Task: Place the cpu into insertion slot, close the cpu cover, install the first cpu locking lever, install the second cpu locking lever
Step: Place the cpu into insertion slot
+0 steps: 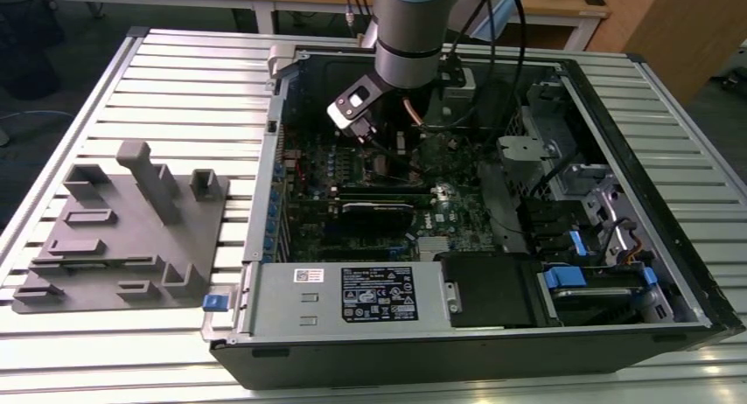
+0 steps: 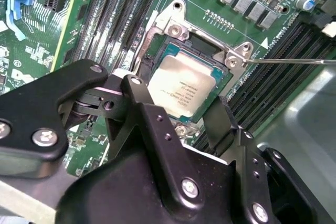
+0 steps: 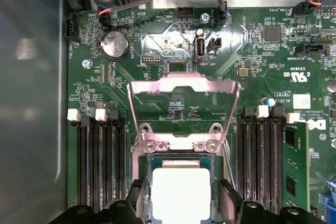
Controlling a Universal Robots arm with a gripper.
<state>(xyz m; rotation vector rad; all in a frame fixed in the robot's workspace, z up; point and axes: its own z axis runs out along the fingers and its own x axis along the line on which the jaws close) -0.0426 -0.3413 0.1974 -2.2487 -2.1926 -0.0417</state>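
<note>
Seating looks finished: the cpu [image 3: 181,188] lies flat and square in the insertion slot [image 2: 176,29], directly between the fingers of the claw [image 3: 181,199]. Those fingers [image 3: 227,195] stand apart, one on each side of the chip. In the first wrist view a sliver of socket shows between each finger and the chip's edge, so nothing is gripped. I judge that this straddling pose suits a chip resting by its own weight: the jaws are wide enough not to drag it off the contacts.

Just beyond the fingertips, on the far side of the chip from the claw's body, the cpu cover [image 3: 184,85] stands tipped up on its hinge, its window framing bare green circuit board [image 3: 252,66]. Raised like this it leaves the socket reachable from above, and it is not yet closed. A thin metal rod [image 2: 294,61], probably a locking lever, juts sideways from a socket corner past one finger. It is unlatched, which is what frees the cover to swing.

Long black memory slots [image 3: 100,166] run close outside each finger, leaving little sideways room. In the exterior view the arm [image 1: 408,37] reaches steeply down into the open computer case [image 1: 653,203].
</note>
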